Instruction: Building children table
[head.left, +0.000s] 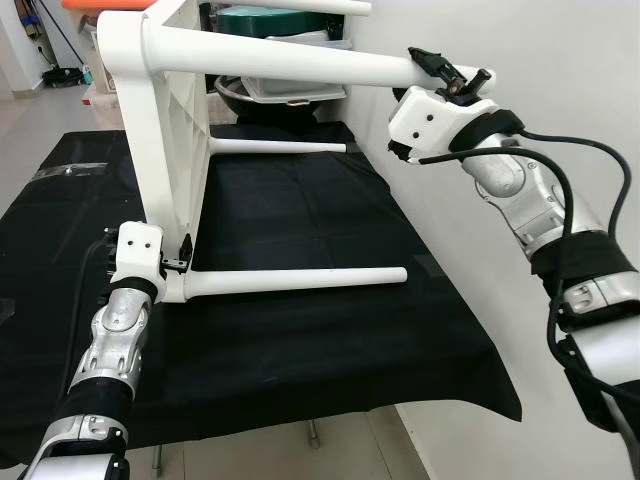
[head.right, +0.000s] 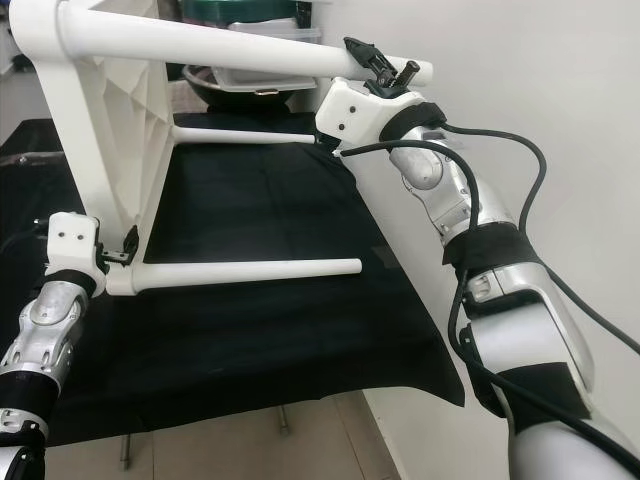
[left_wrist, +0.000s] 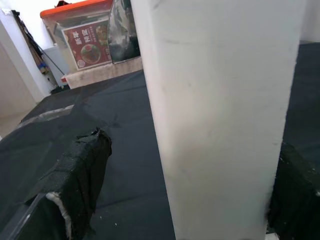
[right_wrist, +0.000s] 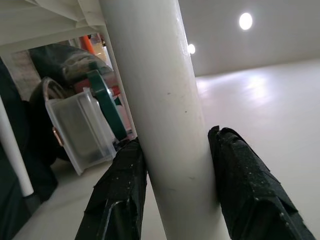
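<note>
A white children's table (head.left: 165, 130) lies on its side on the black-covered worktop (head.left: 320, 350), its top upright and its legs pointing right. My right gripper (head.left: 450, 78) is shut on the upper leg (head.left: 300, 62) near its free end, and both pads (right_wrist: 120, 200) press the round tube (right_wrist: 165, 125). The lower leg (head.left: 300, 280) hangs just above the cloth. My left gripper (head.left: 178, 262) is open at the lower corner, where that leg meets the top. It straddles a white part (left_wrist: 215, 125); one finger (left_wrist: 75, 190) stands apart from it, and the other touches it.
A third leg (head.left: 280, 146) runs along the far side. A clear plastic tub (head.left: 290, 88), a dark bowl and a green lid (head.left: 270, 20) crowd the back of the worktop. An orange-lidded box (left_wrist: 80, 35) stands at the back left. A white wall (head.left: 560, 60) borders the right.
</note>
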